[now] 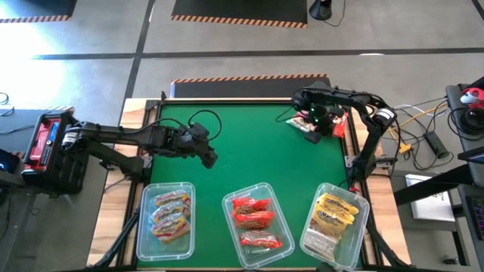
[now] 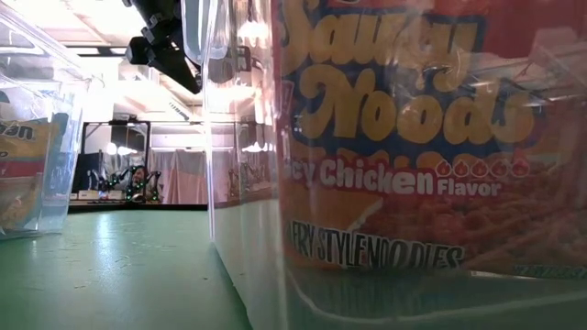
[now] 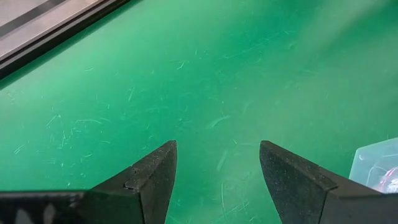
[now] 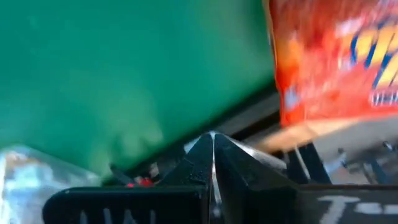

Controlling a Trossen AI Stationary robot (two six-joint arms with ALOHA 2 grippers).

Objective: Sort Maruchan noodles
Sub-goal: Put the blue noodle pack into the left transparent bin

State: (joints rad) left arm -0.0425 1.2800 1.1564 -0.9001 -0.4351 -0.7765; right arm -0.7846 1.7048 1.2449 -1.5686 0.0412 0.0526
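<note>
Maruchan noodles packets lie sorted in three clear bins along the table's near edge: orange-pink ones in the left bin [image 1: 169, 215], red ones in the middle bin [image 1: 257, 224], yellow ones in the right bin [image 1: 333, 219]. A loose red packet [image 4: 336, 56] lies by the table's right edge at the far right [image 1: 337, 125], with a pale packet [image 1: 301, 125] beside it. My right gripper [image 4: 212, 149] is shut and tipped down above the mat, just short of the red packet [image 1: 312, 121]. My left gripper [image 3: 217, 174] hangs open over bare mat left of centre [image 1: 209, 156].
The green mat [image 1: 249, 151] lies bare between the bins and the far-right packets. In the low view the middle bin [image 2: 394, 183] with a red packet fills the front. A black cable [image 1: 206, 119] loops over the mat near the left arm.
</note>
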